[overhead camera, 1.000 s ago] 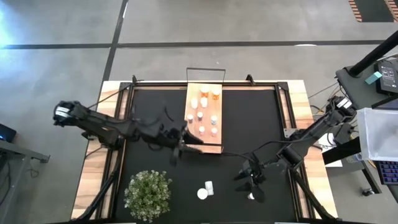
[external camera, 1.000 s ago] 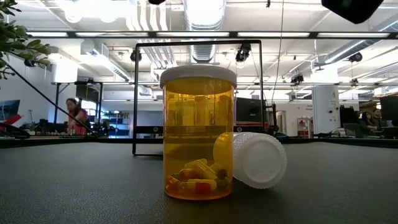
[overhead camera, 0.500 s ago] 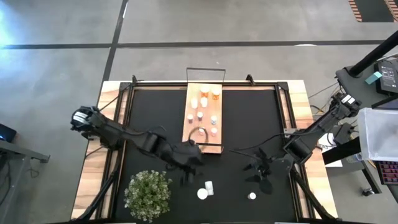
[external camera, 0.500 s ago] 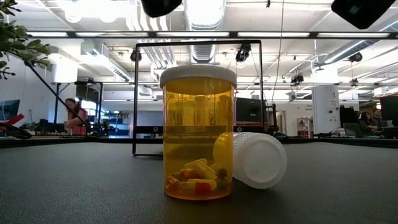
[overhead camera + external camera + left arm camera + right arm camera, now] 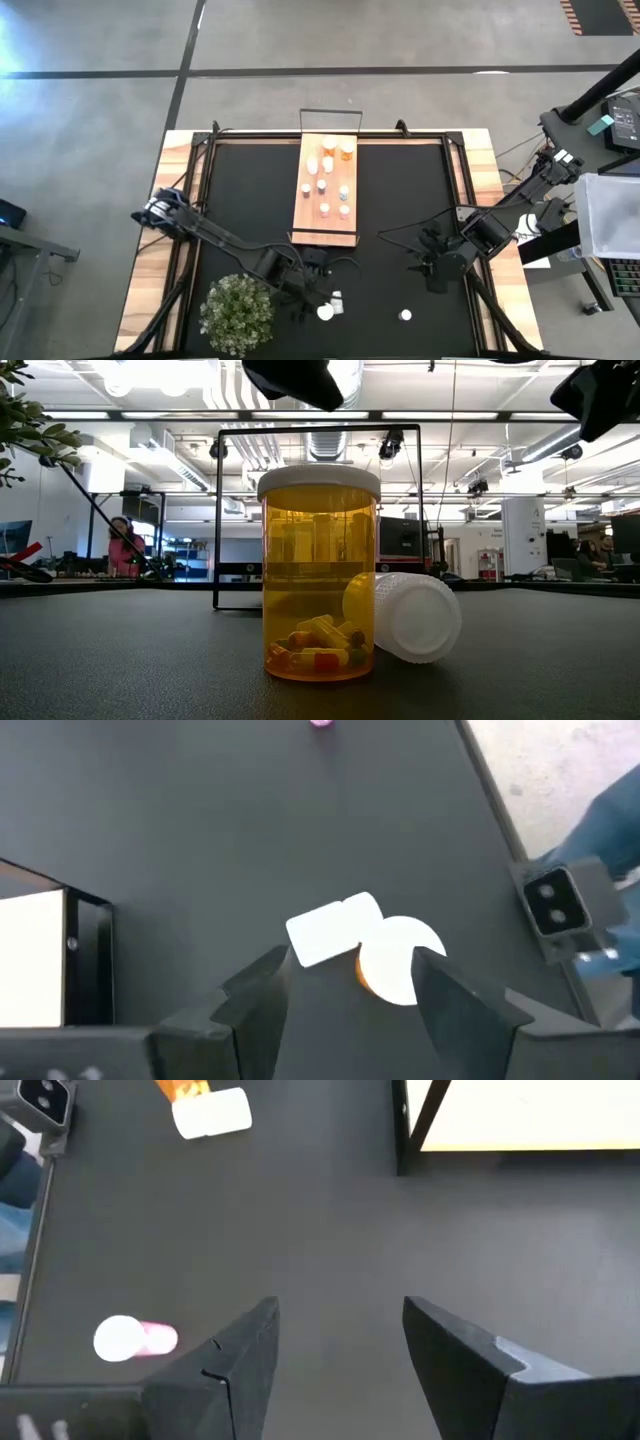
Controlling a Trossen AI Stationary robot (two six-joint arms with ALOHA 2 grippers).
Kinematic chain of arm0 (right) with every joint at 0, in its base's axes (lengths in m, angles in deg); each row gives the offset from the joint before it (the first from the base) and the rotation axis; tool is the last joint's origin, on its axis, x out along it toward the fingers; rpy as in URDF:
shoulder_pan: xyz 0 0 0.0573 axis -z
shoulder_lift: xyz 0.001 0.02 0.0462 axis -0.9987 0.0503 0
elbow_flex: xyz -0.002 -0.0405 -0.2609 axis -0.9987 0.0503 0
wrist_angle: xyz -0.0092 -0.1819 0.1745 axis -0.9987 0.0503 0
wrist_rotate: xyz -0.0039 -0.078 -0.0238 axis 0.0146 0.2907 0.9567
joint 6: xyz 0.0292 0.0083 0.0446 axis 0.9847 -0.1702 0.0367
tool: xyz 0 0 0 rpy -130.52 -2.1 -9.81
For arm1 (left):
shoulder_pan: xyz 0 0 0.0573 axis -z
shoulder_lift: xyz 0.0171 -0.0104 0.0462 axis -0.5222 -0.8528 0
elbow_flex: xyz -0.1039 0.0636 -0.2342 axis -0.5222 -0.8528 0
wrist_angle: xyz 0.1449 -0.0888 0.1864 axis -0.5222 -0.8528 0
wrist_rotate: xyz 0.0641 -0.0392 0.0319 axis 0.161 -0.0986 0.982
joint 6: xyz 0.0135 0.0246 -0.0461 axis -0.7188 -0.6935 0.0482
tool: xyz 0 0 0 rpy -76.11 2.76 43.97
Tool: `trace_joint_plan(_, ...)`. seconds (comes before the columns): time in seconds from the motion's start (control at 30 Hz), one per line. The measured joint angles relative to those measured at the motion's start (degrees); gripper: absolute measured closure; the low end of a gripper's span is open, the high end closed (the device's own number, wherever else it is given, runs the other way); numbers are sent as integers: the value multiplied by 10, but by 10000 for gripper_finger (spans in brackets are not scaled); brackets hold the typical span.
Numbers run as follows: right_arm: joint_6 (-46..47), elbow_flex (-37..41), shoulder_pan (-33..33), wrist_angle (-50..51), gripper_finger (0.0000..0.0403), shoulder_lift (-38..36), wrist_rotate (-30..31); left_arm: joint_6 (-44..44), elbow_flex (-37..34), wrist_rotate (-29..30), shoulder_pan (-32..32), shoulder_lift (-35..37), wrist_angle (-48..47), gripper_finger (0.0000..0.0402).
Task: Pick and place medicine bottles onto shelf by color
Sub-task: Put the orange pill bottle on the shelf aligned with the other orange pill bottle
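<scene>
Left pincer hangs wide open over an upright orange bottle touching a toppled white bottle, near the plant. Advice: centre on the white cap alone, descend straight. Right pincer waits, spread, empty.

Bright even overhead light — ceiling lamps glare; near wrist-view tools soft, shadows faint.

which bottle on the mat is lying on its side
The white bottle lies on its side against the upright orange bottle; a pink-bodied bottle sits alone farther right.
</scene>
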Motion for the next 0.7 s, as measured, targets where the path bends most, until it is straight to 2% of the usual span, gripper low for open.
trace_joint_plan(0.23,0,0,0,-1,200,5,0,1,18,44,0,-10,3,208)
trace_joint_plan(0.7,0,0,0,-2,200,5,0,4,15,43,7,-12,51,208)
